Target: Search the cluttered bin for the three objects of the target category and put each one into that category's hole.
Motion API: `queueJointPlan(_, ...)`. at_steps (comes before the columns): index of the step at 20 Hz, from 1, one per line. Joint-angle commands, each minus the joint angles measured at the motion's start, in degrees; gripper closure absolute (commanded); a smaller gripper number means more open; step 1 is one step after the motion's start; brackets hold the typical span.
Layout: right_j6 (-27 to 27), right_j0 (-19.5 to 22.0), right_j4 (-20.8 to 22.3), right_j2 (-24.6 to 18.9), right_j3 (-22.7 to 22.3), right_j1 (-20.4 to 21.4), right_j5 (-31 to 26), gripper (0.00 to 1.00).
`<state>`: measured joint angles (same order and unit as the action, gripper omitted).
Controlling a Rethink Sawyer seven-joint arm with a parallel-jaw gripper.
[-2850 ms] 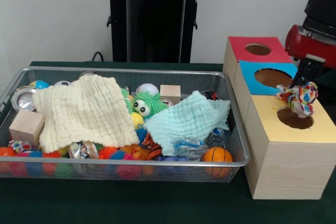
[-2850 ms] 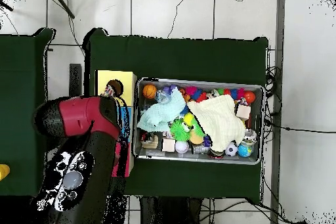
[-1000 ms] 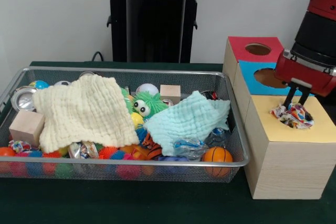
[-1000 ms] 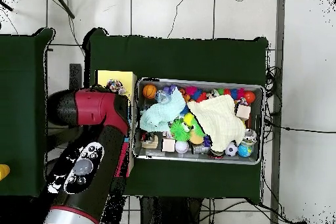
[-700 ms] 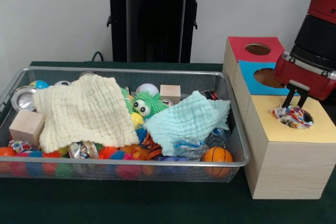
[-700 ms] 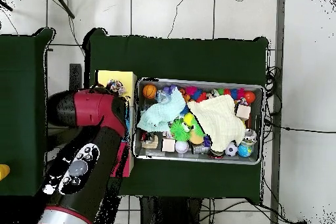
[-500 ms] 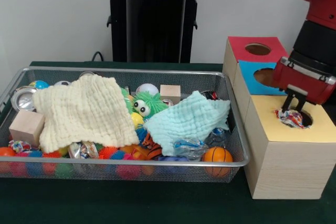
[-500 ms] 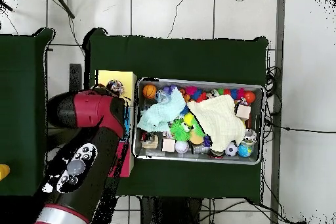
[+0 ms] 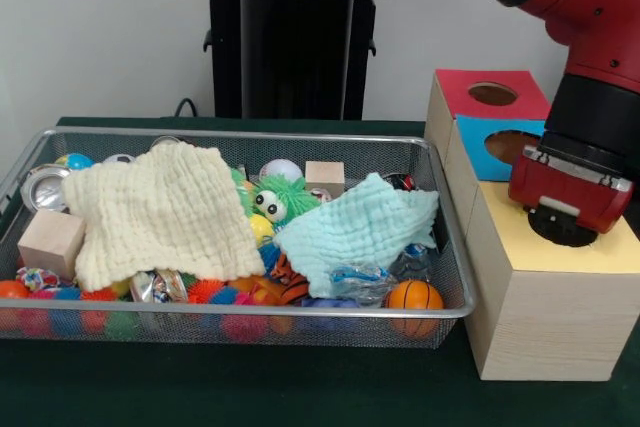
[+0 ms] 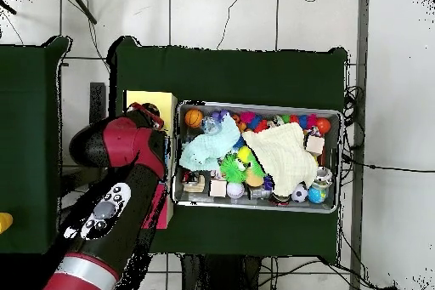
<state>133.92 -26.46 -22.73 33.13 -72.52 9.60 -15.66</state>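
Right now the gripper (image 9: 562, 230) is pushed down into the hole (image 9: 563, 231) of the yellow-topped box (image 9: 520, 247), so that the red wrist housing covers the opening; its fingers are hidden inside, and I cannot tell if they are spread or closed, or if they have something between them. No fabric bundle shows at the hole in either view. In the bin (image 9: 300, 139), which stands just beside the boxes, one small knotted bundle (image 9: 35, 278) with coloured spots seems to lie at the near left corner, below the wooden block (image 9: 50, 240) and partly behind the mesh wall. Other ones, if they are there, may be hidden under the yellow cloth (image 9: 160, 209) or the light blue cloth (image 9: 360, 227). I judge that such a bundle is light, soft and easy to squeeze, not fragile and not slippery. It will give way under the fingers, so a grip should close over the thick middle of the knot from above, not on a loose end, which could slip out or drag a cloth with it. The spiky balls (image 9: 215, 292) lie close, so the descent must be precise.
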Motion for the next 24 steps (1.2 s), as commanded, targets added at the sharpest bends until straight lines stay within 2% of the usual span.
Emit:
queueJointPlan(1,10.53,2.16,-0.66,-6.28,-2.91,-11.46,2.73,1.0)
queueJointPlan(5,5.17,1.71,3.25,-5.25,-1.87,-11.24,2.74,1.0)
queueJointPlan(6,2.82,2.59,4.59,-6.66,-2.18,-10.1,1.64,1.0)
queueJointPlan(7,2.86,2.56,4.48,-6.57,-2.08,-10.08,1.08,0.0)
queueJointPlan(10,3.67,3.22,3.63,-7.83,-2.94,-9.25,1.25,0.0)
queueJointPlan(13,3.95,2.67,3.13,-6.27,-1.87,-9.62,-3.04,0.0)
queueJointPlan(14,2.31,2.74,4.25,-6.14,-1.67,-9.19,-3.93,0.0)
queueJointPlan(17,0.16,4.07,5.0,-7.66,-2.72,-6.77,-6.51,0.0)
queueJointPlan(24,-5.16,6.21,7.23,-9.89,-4.67,0.34,-17.88,0.0)
